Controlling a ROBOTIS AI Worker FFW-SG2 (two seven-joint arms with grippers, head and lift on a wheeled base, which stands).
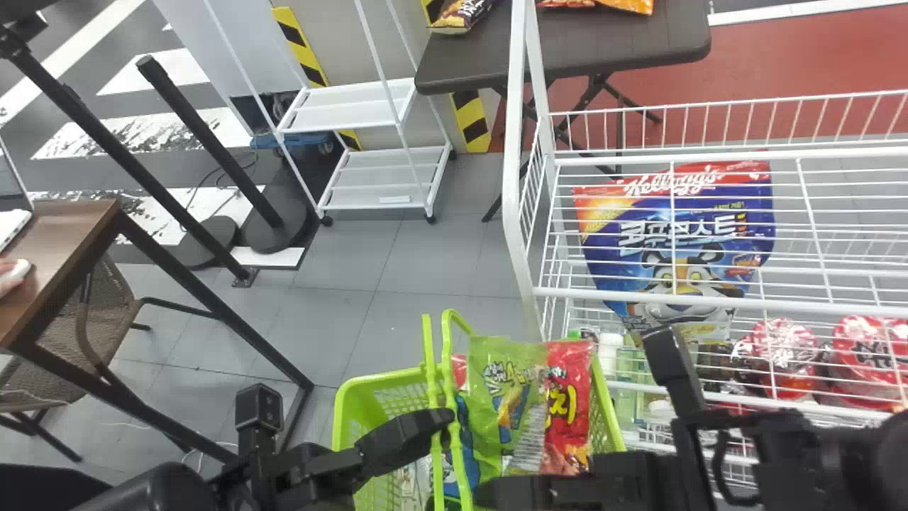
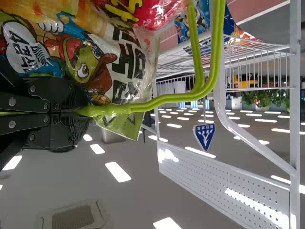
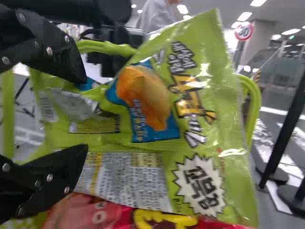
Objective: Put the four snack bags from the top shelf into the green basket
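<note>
My left gripper (image 1: 441, 420) is shut on the handles of the green basket (image 1: 386, 382); in the left wrist view this gripper (image 2: 86, 112) grips the green handle (image 2: 167, 98). A green snack bag (image 1: 496, 390) and a red snack bag (image 1: 569, 397) stand in the basket, their tops above its rim, with a blue bag (image 1: 464, 443) beside them. My right gripper (image 1: 553, 493) is over the basket's near right side. In the right wrist view the right gripper (image 3: 86, 114) is open, its fingers on either side of the green bag (image 3: 190, 143), the red bag (image 3: 176, 220) next to it.
The white wire rack (image 1: 528, 213) stands at the right, with a large blue cereal bag (image 1: 674, 241) and red-lidded cups (image 1: 784, 355) on its shelves. A brown table (image 1: 64, 234) is at the left. Farther off are a white cart (image 1: 347, 106) and a dark table (image 1: 567, 50) holding packs.
</note>
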